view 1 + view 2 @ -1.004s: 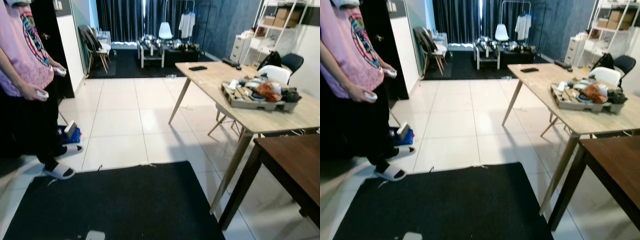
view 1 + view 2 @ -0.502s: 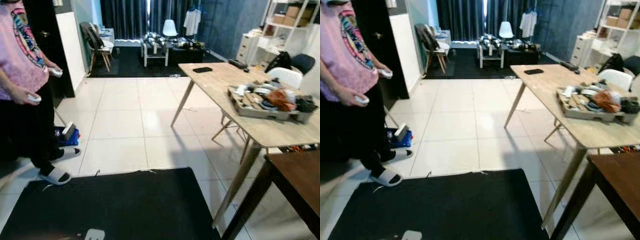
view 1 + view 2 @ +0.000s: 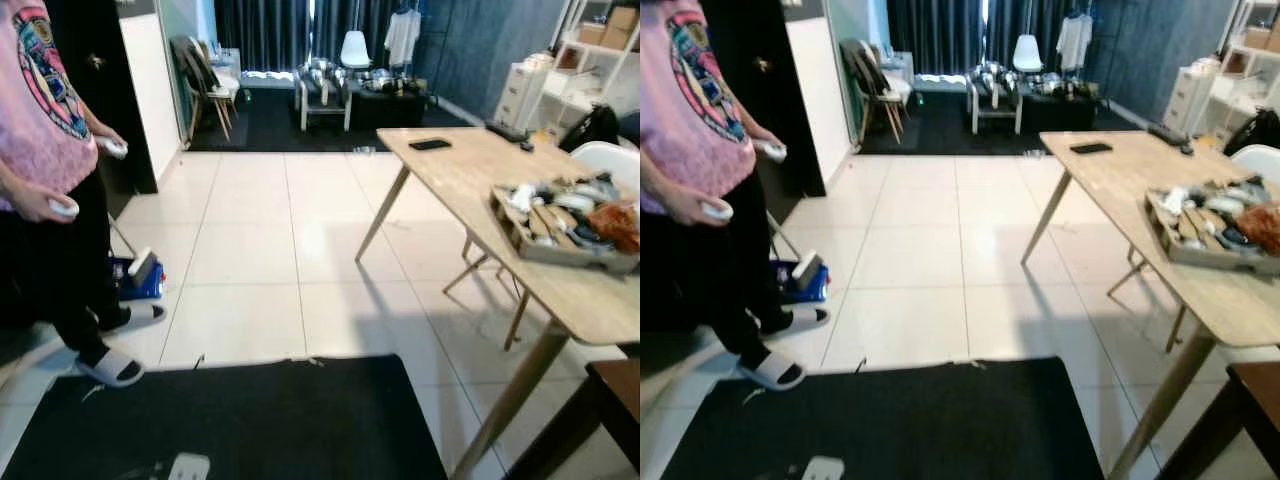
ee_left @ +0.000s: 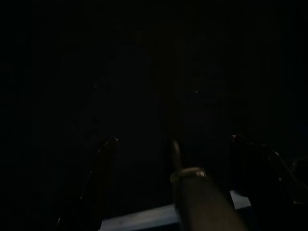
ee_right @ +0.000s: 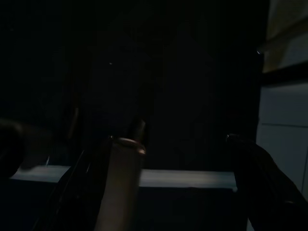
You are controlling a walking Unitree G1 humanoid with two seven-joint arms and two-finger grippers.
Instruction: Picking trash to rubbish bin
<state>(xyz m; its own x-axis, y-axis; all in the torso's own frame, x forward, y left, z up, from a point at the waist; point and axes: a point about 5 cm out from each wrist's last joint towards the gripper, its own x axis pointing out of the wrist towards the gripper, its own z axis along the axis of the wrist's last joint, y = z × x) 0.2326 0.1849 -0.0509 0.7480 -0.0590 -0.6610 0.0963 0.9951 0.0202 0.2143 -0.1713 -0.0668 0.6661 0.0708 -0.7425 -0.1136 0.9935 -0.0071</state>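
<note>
While both arms hang idle in the dark, the left gripper (image 4: 173, 139) and the right gripper (image 5: 171, 138) each seem to have their two black fingers spread apart with nothing between them. That reads as released and empty, though the gloom makes it a weak reading.

Beyond them a black mat (image 3: 230, 420) lies at 6 o'clock, with pale floor tiles (image 3: 250, 250) running on toward 12. A person (image 3: 45, 170) in a pink shirt stands at 9 o'clock, a small white controller (image 3: 64, 208) in each hand and a blue box (image 3: 140, 282) just beside their feet. A light wooden table (image 3: 470, 180) reaches from 1 to 3 o'clock. It carries a phone (image 3: 429, 144) at its far end and a tray (image 3: 560, 250) heaped with clutter nearer in.

I cannot say for sure which piece is the trash. The likeliest are a small pale scrap (image 3: 365, 150) on the tiles at 12 o'clock, well off, and the odds and ends in the tray. I cannot pick out a bin either.

The step in hand looks like searching and approaching. It would be done best by walking slowly so the view stays sharp, keeping well apart from the person and the table legs. The arms should stay down until the target lies close underfoot.
</note>
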